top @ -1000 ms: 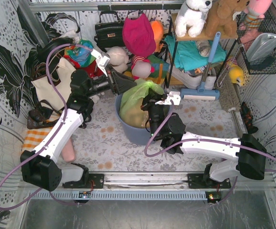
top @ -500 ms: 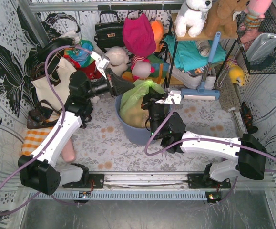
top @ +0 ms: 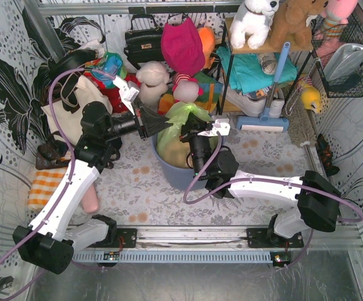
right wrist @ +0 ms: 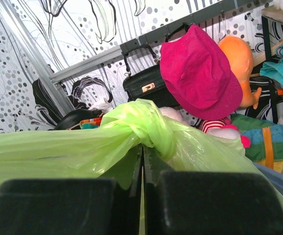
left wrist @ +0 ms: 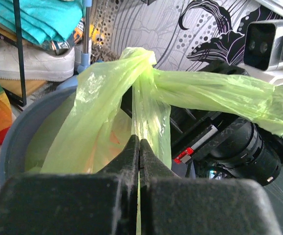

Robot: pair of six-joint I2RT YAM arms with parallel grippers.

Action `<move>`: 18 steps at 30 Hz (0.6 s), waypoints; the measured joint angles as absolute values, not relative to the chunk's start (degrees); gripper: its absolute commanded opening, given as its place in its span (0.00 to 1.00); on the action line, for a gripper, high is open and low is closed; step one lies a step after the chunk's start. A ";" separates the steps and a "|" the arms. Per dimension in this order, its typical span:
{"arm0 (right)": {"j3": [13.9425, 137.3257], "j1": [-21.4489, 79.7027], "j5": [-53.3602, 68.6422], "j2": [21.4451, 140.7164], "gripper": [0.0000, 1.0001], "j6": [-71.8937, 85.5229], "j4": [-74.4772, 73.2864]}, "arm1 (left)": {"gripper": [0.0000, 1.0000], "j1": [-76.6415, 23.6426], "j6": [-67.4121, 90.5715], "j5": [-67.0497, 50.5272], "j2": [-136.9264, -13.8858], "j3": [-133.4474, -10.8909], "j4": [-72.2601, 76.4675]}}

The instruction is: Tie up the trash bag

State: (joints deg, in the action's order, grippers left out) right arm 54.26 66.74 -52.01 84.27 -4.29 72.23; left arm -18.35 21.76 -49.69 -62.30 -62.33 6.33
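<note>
The light-green trash bag (top: 176, 135) sits in the round blue-grey bin (top: 178, 174), with tan paper showing through it. Its two top flaps cross in a knot (right wrist: 141, 122) above the bin. My left gripper (top: 166, 123) is shut on one flap of the trash bag (left wrist: 146, 105) at the knot's left side. My right gripper (top: 189, 133) is shut on the other flap, its tips just under the knot (right wrist: 142, 149). The two flaps stretch in opposite directions between the grippers.
A cream tote bag (top: 68, 110) stands left of the bin. Soft toys, a pink hat (top: 182, 44) and a black handbag (top: 142, 42) crowd the back. A shelf rack (top: 263, 69) with teal cloth and a blue-handled mop stands at the right.
My left gripper has pulled leftward with its flap and my right gripper has stayed nearly still. The knot has drawn tighter above the bin.
</note>
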 measured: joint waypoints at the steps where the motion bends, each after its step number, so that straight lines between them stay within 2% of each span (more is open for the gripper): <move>1: 54.26 66.59 -51.44 84.53 0.00 -4.54 72.55 | 0.04 -18.41 21.52 -49.60 -62.04 -62.11 5.72; 4: 54.26 66.30 -50.24 84.71 0.00 -5.23 73.45 | 0.31 -18.68 20.18 -48.14 -61.52 -61.95 3.11; 7: 54.26 66.22 -49.84 84.71 0.00 -5.43 74.30 | 0.47 -18.72 18.06 -44.82 -61.32 -62.39 -0.10; 18: 53.54 66.22 -49.17 84.68 0.00 -5.41 74.70 | 0.57 -18.72 11.84 -35.88 -65.17 -70.48 -5.50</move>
